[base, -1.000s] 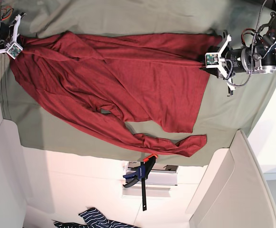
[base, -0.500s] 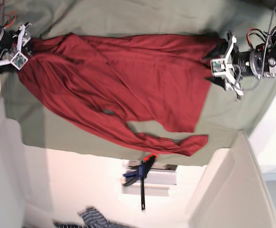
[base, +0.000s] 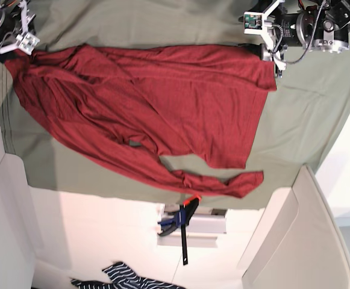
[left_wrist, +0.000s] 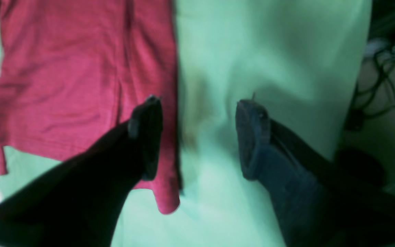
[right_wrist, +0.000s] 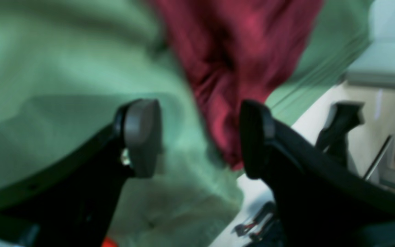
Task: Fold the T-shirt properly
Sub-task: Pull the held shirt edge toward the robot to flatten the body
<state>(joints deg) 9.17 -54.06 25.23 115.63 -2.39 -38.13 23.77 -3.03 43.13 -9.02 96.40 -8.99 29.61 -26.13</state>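
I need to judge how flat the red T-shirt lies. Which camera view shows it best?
The base view: the whole T-shirt lies spread on the green sheet, sleeves and wrinkles visible. The left wrist view shows only part of the T-shirt, with one hem corner by one of the open left gripper fingers; the right wrist view shows a blurred bunched end by the open right gripper.

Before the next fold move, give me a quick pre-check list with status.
1. Left gripper released: ok, jaws apart, nothing between them; one finger over the T-shirt hem, the other over the green sheet.
2. Right gripper released: ok, jaws apart; red cloth shows in the gap, contact cannot tell through blur.
3. Shirt lying flat: not ok, creased at the shoulder end, one sleeve trailing toward the sheet's edge.
4. Shirt fully on the sheet: ok in the base view.
5. Sleeves folded in: not ok.
6. Clamp and striped garment off the sheet: ok.
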